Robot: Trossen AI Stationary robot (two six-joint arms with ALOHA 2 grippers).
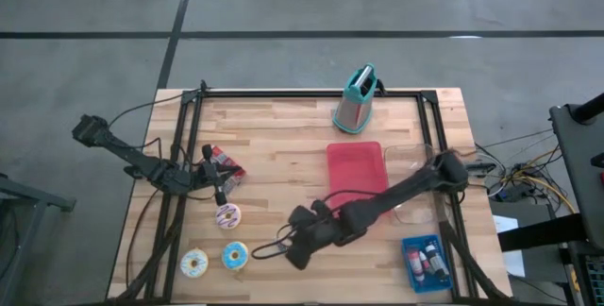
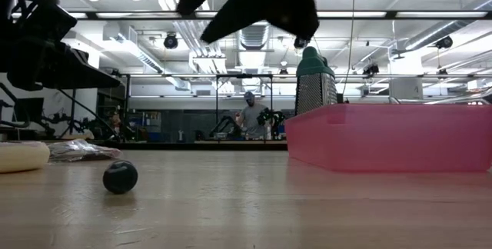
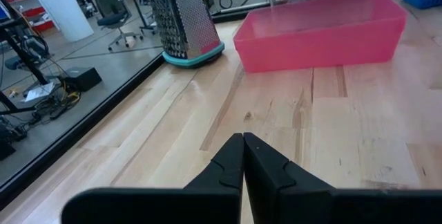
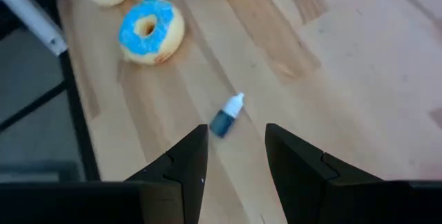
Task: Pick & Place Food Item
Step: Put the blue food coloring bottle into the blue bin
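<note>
Hovering empty with fingers spread, the right gripper approached the blue-iced ring doughnut; next it probably needed lowering around it.

Right gripper hangs over table, small bottle just ahead of its fingers. Donut beyond, two more further, probably. Tray behind, grater past it.

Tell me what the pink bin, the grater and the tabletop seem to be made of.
Pink bin: likely plastic, its thin walls look slightly translucent and smooth. Box grater: metal body, shiny and perforated, with a teal base, probably plastic. Tabletop: wood, showing joined planks with visible grain and a light sheen, probably sealed.
</note>
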